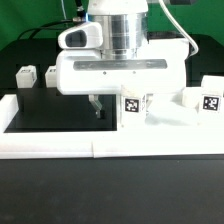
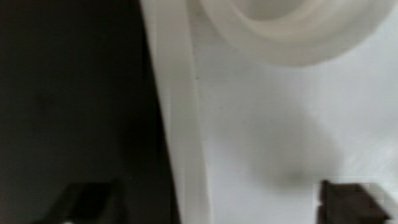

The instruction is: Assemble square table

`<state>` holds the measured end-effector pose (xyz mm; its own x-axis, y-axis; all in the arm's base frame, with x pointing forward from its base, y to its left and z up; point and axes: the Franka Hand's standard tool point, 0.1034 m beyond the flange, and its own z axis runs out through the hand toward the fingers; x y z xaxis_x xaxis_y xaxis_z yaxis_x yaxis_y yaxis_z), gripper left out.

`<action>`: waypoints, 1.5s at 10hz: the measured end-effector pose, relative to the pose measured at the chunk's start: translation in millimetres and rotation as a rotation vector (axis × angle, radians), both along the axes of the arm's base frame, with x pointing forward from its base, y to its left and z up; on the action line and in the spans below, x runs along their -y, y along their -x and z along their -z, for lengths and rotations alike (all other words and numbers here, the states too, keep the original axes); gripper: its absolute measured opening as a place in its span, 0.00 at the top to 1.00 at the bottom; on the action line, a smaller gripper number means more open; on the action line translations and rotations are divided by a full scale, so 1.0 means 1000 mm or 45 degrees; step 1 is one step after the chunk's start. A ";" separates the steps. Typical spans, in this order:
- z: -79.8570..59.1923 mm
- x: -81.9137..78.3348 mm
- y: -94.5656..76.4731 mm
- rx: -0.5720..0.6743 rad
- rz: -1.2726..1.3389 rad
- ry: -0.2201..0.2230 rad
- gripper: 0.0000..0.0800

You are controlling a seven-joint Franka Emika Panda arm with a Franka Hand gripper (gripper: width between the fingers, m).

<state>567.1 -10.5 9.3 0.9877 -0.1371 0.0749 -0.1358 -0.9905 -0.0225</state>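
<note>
The white arm points straight down, its two-finger gripper [image 1: 97,107] low over the black table, jaws spread wide by the tagged white block.

- Exterior view: off-arm, slightly raised, faces the arm [image 1: 118,25] head-on across the table [image 1: 120,190]. Mid-range, with the arm in the upper centre of the frame.
- Wrist view: looks along the gripper [image 2: 217,205], very near a white surface [image 2: 267,120], blurred.
- Overlap: only the fingertips [image 1: 97,106] and the patch under them.
</note>
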 end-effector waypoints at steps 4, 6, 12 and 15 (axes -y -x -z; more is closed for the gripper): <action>0.001 0.004 0.002 -0.004 -0.005 0.008 0.93; 0.001 0.004 0.002 -0.005 -0.011 0.010 0.93; 0.001 0.004 0.002 -0.005 -0.019 0.013 0.93; -0.002 0.032 0.023 -0.022 -0.202 0.019 0.93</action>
